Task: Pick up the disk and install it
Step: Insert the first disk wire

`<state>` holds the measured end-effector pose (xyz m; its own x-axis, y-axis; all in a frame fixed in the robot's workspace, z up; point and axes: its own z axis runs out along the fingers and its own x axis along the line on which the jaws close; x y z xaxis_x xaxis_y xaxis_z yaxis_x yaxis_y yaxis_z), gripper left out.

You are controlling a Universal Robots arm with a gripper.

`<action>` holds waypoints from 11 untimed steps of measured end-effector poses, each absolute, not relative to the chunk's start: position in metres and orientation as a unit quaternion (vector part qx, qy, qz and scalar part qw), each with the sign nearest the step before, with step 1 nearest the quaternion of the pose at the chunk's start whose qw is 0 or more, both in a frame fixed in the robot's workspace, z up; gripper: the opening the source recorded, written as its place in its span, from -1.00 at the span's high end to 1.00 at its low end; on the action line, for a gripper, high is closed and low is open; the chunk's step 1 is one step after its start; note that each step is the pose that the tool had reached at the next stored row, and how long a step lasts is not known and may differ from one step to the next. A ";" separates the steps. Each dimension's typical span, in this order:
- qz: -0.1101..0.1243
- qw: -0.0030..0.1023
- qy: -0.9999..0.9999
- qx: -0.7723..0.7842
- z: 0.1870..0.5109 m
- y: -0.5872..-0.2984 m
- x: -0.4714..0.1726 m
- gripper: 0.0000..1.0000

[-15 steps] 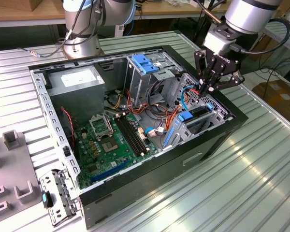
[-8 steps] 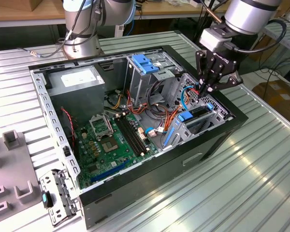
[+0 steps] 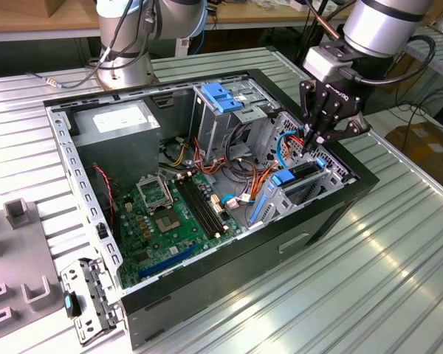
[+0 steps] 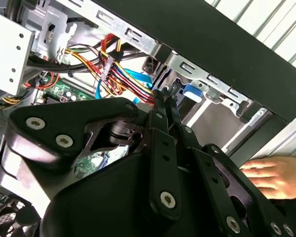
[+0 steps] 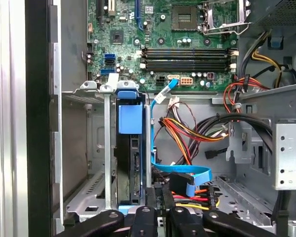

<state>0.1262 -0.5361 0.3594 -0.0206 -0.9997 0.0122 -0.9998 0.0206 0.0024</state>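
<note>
The disk [image 3: 305, 172] stands on edge inside the drive bay at the front corner of the open computer case [image 3: 340, 199], on the exterior view's right. In the first wrist view the disk [image 5: 133, 163] is a dark slab between metal bay walls, with a blue plastic rail tab [image 5: 129, 117] on its end. My gripper [image 3: 311, 140] hangs just above that bay, fingers nearly closed on a small black cable connector. In the first wrist view the gripper [image 5: 158, 200] sits beside the disk, close to a black connector [image 5: 180, 181] on a blue flat cable. The second wrist view shows the gripper [image 4: 164, 98] near the case wall.
A grey power-supply box [image 3: 114, 122] sits at the case's back. The blue latch plate [image 3: 223, 96] tops the drive cage. The motherboard [image 3: 170, 214] lies on the case floor. Red, orange and black wires [image 5: 192, 132] crowd the bay. A person's hand [image 4: 271, 175] rests beside the case.
</note>
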 end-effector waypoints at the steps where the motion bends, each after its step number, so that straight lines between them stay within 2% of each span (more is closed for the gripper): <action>1: 0.001 0.008 -0.717 0.697 0.359 -0.537 0.126 0.67; 11: -0.002 0.011 -0.743 0.669 0.355 -0.545 0.126 0.67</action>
